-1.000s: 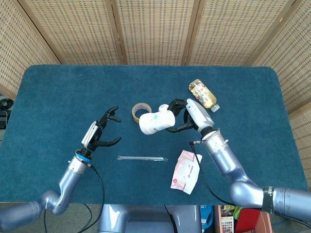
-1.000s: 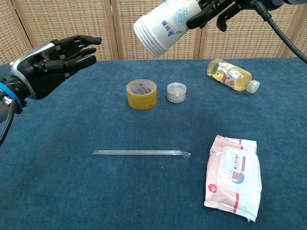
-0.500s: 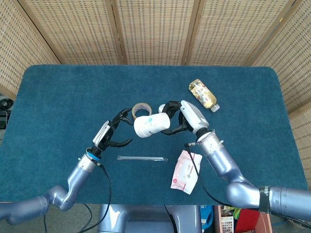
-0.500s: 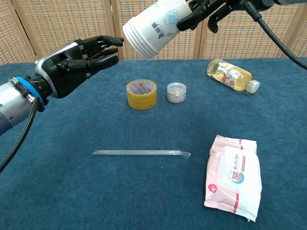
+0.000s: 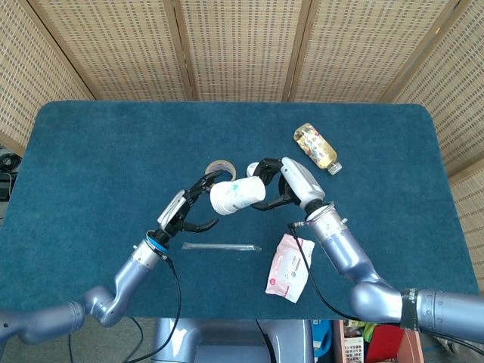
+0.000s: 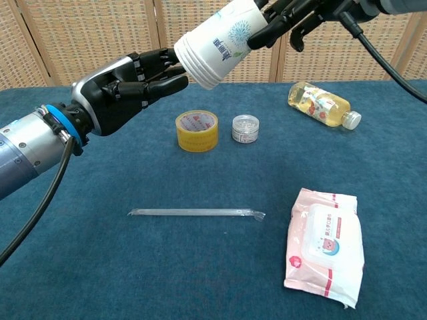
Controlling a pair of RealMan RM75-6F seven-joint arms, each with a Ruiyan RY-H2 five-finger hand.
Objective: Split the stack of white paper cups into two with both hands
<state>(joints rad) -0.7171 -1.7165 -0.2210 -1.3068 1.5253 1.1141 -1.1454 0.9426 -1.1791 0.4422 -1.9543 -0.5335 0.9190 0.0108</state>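
Left robot hand [image 6: 127, 85]: fingers spread, holding nothing, fingertips just at the rim end of the cup stack [image 6: 217, 44]; contact can't be confirmed from either view. Matte black fingers, white back shell, blue wrist ring.

Cup stack: nested white paper cups, tapered, rolled rims bunched at the left end, blue print on the side. Held in the air, tilted, above and just right of the tape roll [image 6: 197, 130]. Thin paper wall, will crush easily.

Right robot hand [image 5: 283, 185]: clenched around the base end of the stack, carrying it.

Risks, my read:
- Left hand closes on the outermost rim only: it pulls off one cup or dents the rim instead of taking a real share of the stack.
- Nested cups can bind; an off-axis pull would buckle the walls or tear the stack out of the right grip.
- Squeezing too hard on either side ovalises the cups and locks them tighter.
- Anything that slips falls onto the tape roll or the small clear jar [image 6: 245, 128] just right of it.

Rest, relative to the tape roll: yellow tape ring, glossy. Thin clear-wrapped straw [image 6: 195, 213] in front of it on the blue felt-like counter [image 6: 80, 267]. Soft pink-white wipes pack [image 6: 324, 244] front-right. Clear bottle of yellowish liquid [image 6: 320, 103] lying on its side, further right.
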